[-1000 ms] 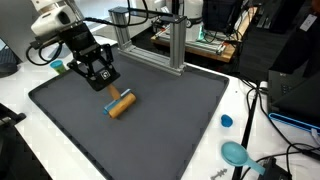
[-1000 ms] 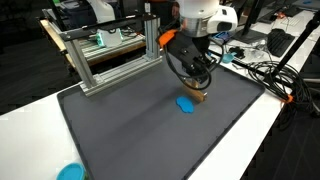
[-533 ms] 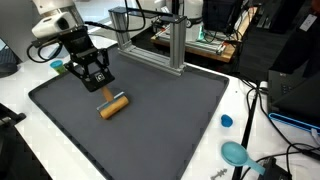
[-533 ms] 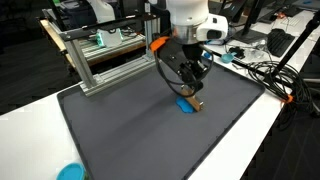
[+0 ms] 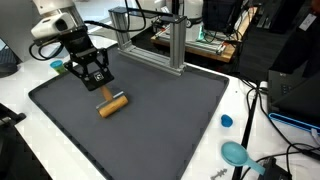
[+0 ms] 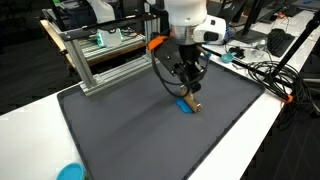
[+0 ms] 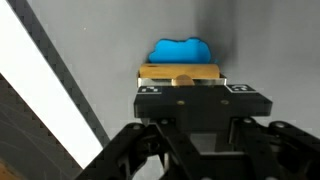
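A wooden roller (image 5: 116, 104) with a blue piece (image 6: 184, 104) against it is at the middle of the dark grey mat (image 5: 170, 120), low over it or touching it. My gripper (image 5: 104, 91) reaches down onto the roller from the upper left and appears shut on it. In an exterior view the fingers (image 6: 190, 92) end right on top of the roller (image 6: 196, 104). In the wrist view the roller (image 7: 180, 72) lies across the fingertips (image 7: 190, 90), with the blue piece (image 7: 180, 49) beyond it. The finger contact itself is hidden.
An aluminium frame (image 5: 150, 40) stands at the mat's back edge and also shows in an exterior view (image 6: 110, 55). A blue bowl (image 5: 235, 152) and a small blue cap (image 5: 227, 121) lie on the white table beside the mat. Cables (image 6: 265, 70) run along one side.
The gripper and the roller moved together a little to the left between one second and half a second ago. Since then nothing has moved.
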Available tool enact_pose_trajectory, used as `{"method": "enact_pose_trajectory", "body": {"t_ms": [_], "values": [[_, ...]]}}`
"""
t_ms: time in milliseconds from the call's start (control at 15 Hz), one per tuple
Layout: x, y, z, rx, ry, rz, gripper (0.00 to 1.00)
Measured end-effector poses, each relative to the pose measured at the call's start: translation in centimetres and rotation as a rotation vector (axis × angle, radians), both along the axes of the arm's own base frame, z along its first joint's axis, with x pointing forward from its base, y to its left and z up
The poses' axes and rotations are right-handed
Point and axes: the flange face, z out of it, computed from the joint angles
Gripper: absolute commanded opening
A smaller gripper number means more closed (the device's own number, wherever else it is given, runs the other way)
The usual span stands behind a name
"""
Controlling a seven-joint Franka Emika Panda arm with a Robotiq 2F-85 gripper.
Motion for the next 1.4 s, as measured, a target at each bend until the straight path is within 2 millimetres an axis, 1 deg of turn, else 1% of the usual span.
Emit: {"method": "enact_pose_trajectory", "body": {"t_ms": [333, 733, 1067, 1400], "values": [[0.0, -0.5, -0.2, -0.002, 0.008, -0.035, 0.22], [0.0, -1.8, 0.2, -0.058, 0.042, -0.118, 0.22], [-0.3, -2.8, 0.1, -0.111, 0.081, -0.133, 0.22], [-0.1, -2.8, 0.3, -0.120, 0.087, -0.136, 0.22]]}}
